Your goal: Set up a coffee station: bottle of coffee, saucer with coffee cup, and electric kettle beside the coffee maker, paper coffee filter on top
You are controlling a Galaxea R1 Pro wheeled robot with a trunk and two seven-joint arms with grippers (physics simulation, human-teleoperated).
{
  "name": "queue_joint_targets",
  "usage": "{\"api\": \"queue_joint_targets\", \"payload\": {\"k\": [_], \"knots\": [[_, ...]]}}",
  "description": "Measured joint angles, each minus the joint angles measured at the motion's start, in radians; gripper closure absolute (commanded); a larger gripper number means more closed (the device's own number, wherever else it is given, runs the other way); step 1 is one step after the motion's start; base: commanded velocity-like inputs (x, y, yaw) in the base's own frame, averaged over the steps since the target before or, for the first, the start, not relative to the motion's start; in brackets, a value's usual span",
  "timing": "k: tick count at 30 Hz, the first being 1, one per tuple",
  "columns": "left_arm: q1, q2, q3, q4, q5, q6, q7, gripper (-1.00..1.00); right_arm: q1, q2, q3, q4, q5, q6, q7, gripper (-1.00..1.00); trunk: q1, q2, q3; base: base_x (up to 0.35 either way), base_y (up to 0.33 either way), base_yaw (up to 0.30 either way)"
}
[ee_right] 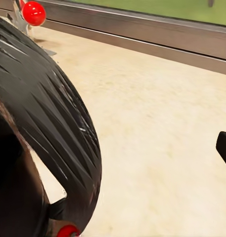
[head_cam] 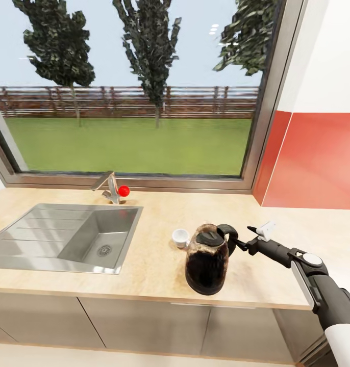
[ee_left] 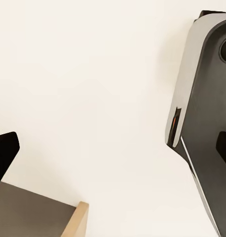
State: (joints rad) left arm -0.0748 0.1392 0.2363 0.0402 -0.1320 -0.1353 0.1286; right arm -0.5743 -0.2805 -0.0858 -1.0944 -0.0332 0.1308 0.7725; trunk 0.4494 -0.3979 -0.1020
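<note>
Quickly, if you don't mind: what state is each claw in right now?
Left claw: cannot be told; a dark fingertip shows in the left wrist view.
Right claw: at the electric kettle handle; whether it grips cannot be told.

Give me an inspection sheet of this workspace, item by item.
Surface: light wood countertop with inset steel sink.
Job's things: kettle upright near the front edge; white cup behind it to the left.
Clutter: tap with red knob.
Grippers: right gripper at the kettle's handle, grip unclear; left gripper's fingertip seen.
Cables: nothing seen.
Surroundings: window onto lawn and trees, red wall panel on the right.
</note>
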Motion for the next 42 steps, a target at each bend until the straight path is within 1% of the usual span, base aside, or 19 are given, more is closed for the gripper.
{"api": "queue_joint_targets", "payload": {"k": [8,35,36,42], "knots": [[0.000,0.000,0.000,0.000,0.000,0.000,0.000,-1.00,0.000,0.001,0.000,0.000,0.000,0.000,0.000,-1.00,0.000,0.000,0.000,0.000,0.084,0.000],[0.000,-0.002,0.000,0.000,0.000,0.000,-0.001,-1.00,0.000,0.000,-0.003,0.001,0.001,0.001,0.000,-1.00,0.000,0.000,0.000,0.016,0.002,0.000],[0.000,-0.002,0.000,0.000,0.000,0.000,0.000,-1.00,0.000,0.000,-0.003,0.001,0.001,0.001,0.000,1.00,0.000,0.000,0.000,0.000,0.000,0.000],[0.000,-0.001,0.000,0.000,0.000,0.000,0.000,-1.00,0.000,0.000,-0.002,0.000,-0.001,-0.002,-0.001,1.00,0.000,0.000,0.000,0.000,0.000,0.000]]}}
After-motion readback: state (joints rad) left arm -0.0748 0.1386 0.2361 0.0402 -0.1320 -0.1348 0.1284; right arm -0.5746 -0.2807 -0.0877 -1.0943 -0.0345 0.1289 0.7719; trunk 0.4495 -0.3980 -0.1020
